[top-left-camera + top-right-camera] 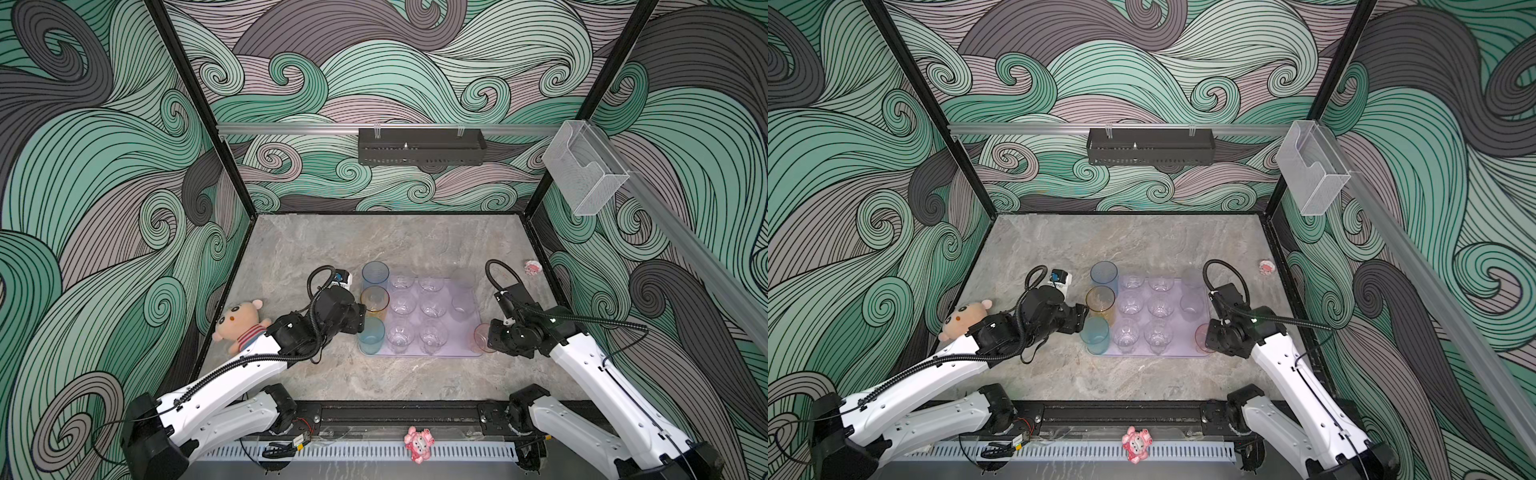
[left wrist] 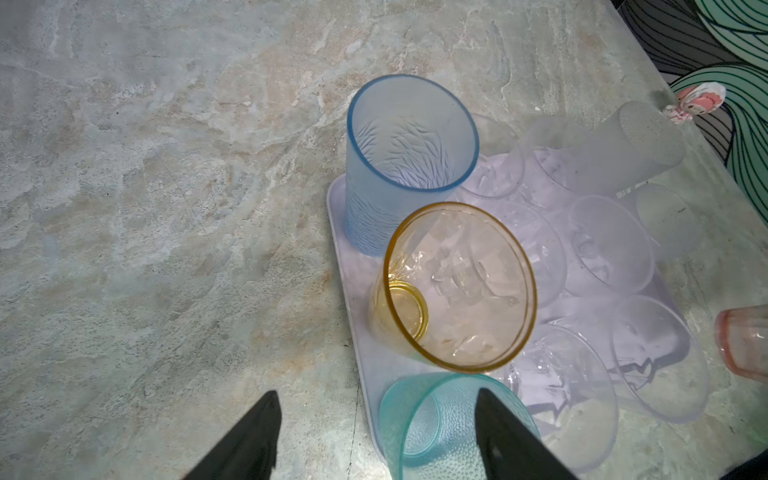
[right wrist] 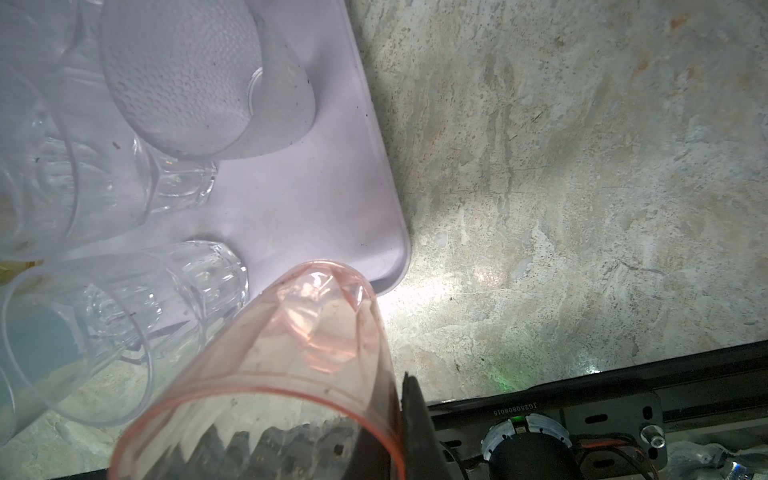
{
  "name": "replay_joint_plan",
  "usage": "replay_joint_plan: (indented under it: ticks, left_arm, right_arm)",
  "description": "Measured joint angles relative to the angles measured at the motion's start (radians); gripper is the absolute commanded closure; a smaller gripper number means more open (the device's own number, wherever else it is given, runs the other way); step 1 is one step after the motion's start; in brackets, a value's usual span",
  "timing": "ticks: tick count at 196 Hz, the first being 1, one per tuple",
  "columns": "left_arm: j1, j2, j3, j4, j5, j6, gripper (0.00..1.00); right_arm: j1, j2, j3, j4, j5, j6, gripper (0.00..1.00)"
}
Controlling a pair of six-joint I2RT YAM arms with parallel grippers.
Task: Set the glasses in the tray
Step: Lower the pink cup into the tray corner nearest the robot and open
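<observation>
Tabletop: matt grey stone-look slab with pale veins and rusty patches
Tray: flat pale lilac plastic rectangle with rounded corners and a low rim, lying mid-tabletop between the two arms
Tall glasses: a frosted blue glass with wavy ribs, a glossy amber glass and a finely dimpled teal glass stand upright in a row along the tray's left edge, blue farthest back and teal nearest
Clear glasses: six small faceted tumblers with thick bases, upright in the tray's middle, two across and three deep
Frosted glasses: two greyish ones with pebbled walls on the tray's right side, one behind the other
Pink glass: short and translucent with a diamond-cut base, at the tray's near right corner with its base over the rim; I cannot tell whether it rests there or is lifted
Left fingers: black and tapered, spread wide and holding nothing; one tip is outside the teal glass and the other over its mouth — contact cannot be told
Right fingers: closed on the pink glass's wall at the rim — one outside, the other a dark shape seen through the plastic
Plush toy: soft peach bear in a striped shirt, lying on the tabletop beside the left arm
</observation>
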Motion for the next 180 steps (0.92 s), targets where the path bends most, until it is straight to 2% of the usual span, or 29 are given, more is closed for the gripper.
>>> replay_joint_plan:
  ticks: [43, 123, 180]
  left_arm:
    - [0.000, 0.001, -0.001, 0.014, -0.005, 0.012, 0.24]
    - [0.000, -0.021, -0.034, 0.042, -0.036, 0.018, 0.23]
    - [0.000, -0.029, -0.047, 0.052, -0.049, 0.021, 0.23]
  right_arm:
    - [0.016, 0.021, -0.019, 0.019, 0.008, 0.022, 0.96]
    - [0.132, 0.161, -0.051, 0.139, 0.074, 0.085, 0.92]
    - [0.144, 0.224, -0.097, 0.207, 0.121, 0.105, 0.90]
